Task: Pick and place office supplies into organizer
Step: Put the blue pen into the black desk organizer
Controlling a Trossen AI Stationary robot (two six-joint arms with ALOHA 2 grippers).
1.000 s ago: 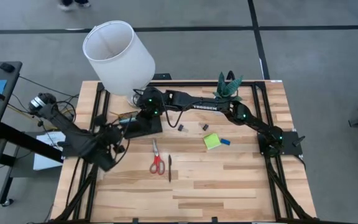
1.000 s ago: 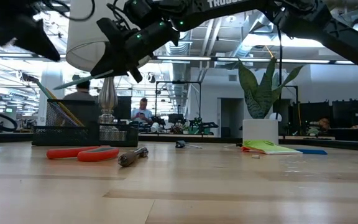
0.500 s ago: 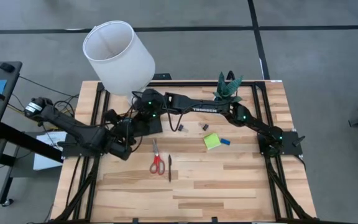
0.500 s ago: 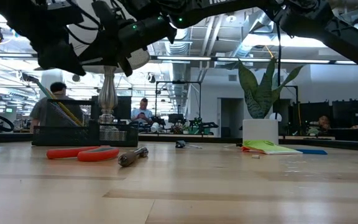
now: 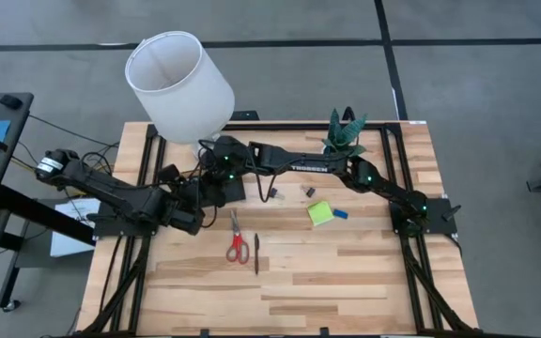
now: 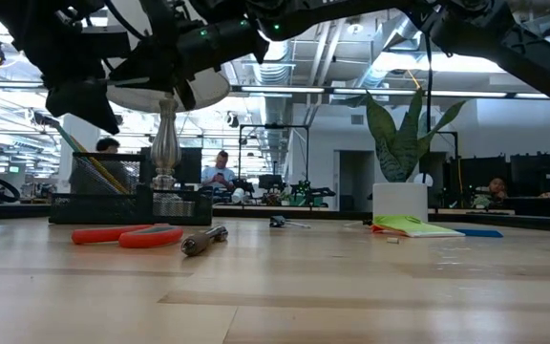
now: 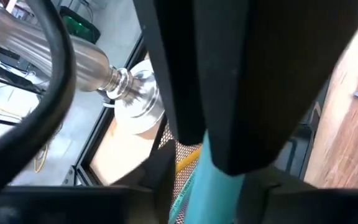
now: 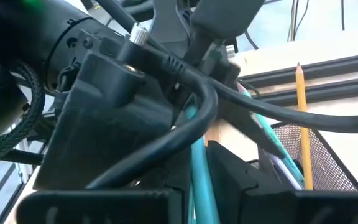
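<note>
A light blue pen (image 8: 199, 168) stands gripped between the closed fingers of the right gripper (image 5: 216, 174), directly above the black mesh organizer (image 5: 225, 189) at the table's far left beside the lamp (image 5: 178, 84). The left gripper (image 5: 188, 202) crowds in just beside it; its fingers are slightly parted. Red-handled scissors (image 5: 237, 238) and a green sticky-note pad (image 5: 320, 213) lie on the table nearby.

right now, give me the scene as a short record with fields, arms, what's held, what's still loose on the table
left tool: over the organizer at the table's left rear, beside the lamp
right tool: also over the organizer, shut on a light blue pen
in organizer: a yellow pencil standing up
loose on table: red-handled scissors, dark pen, green sticky-note pad, blue eraser, two binder clips
other: potted plant at the rear
</note>
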